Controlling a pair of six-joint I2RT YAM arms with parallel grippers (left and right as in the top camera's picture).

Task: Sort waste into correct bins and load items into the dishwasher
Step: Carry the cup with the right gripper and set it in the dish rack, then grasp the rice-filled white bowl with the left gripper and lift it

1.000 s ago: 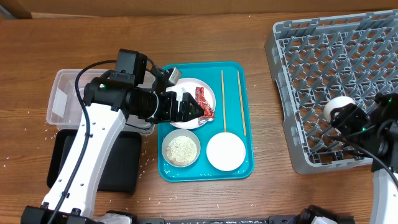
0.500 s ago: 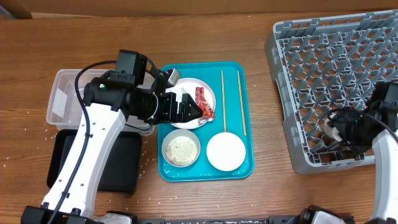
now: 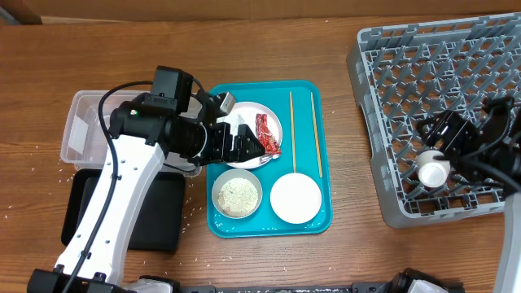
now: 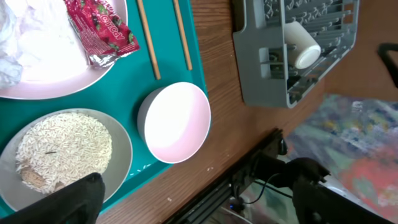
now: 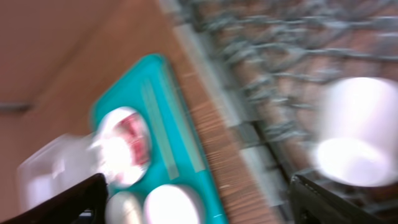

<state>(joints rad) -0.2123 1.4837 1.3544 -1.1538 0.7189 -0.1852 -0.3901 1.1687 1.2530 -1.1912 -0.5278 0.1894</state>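
Note:
A white plate (image 3: 273,114) on the teal tray holds the red wrapper (image 3: 268,135) and a white tissue wad (image 4: 13,43). My left gripper (image 3: 248,143) hovers over the plate's left part, open and empty (image 4: 199,208). A grey bowl of rice grains (image 3: 238,196) and an empty pale pink bowl (image 3: 295,198) sit at the tray's front. Two chopsticks (image 3: 292,130) lie at its right. My right gripper (image 3: 450,137) is open over the grey dish rack (image 3: 431,65), just above a small white cup (image 3: 431,172) lying in the rack. The right wrist view is blurred.
The teal tray (image 3: 322,216) lies mid-table. The clear tub (image 3: 81,130) stands to its left, with the black tray (image 3: 163,220) in front of it, both partly under my left arm. Loose rice grains (image 3: 193,213) are scattered near the black tray.
My right gripper carried the white cup down to the rack's front, let it go and pulled back a little. The cup now lies in the rack. The left arm has not moved.

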